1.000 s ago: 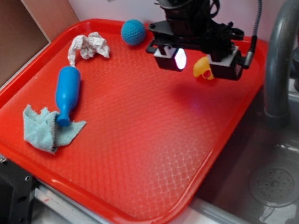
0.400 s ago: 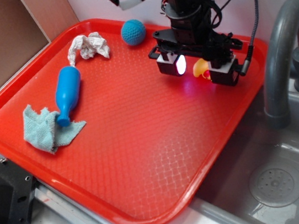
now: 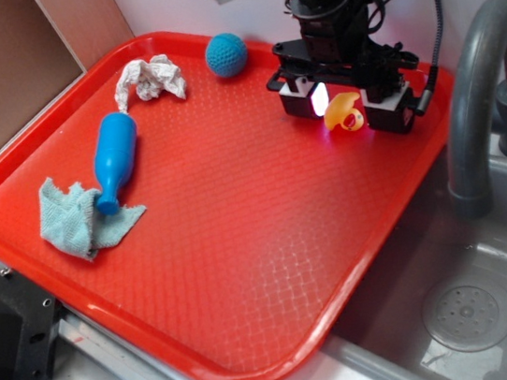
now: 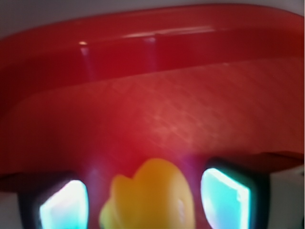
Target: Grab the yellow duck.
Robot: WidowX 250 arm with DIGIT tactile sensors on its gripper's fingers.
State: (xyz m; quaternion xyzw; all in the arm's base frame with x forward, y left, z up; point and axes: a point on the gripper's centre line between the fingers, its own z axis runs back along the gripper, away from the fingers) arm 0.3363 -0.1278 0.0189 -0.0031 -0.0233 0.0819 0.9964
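The yellow duck sits on the red tray near its far right corner. My gripper is lowered over it, one finger on each side, open. In the wrist view the blurred yellow duck fills the space between the two lit fingertips, with a narrow gap of tray showing on both sides. The gripper is not touching the duck as far as I can see.
A blue knitted ball and a crumpled white cloth lie at the tray's back. A blue bottle-shaped toy rests on a light blue rag at the left. A grey sink with faucet is right of the tray.
The gripper has moved back and to the right and come down, so its fingers now straddle the duck instead of hanging in front of it.
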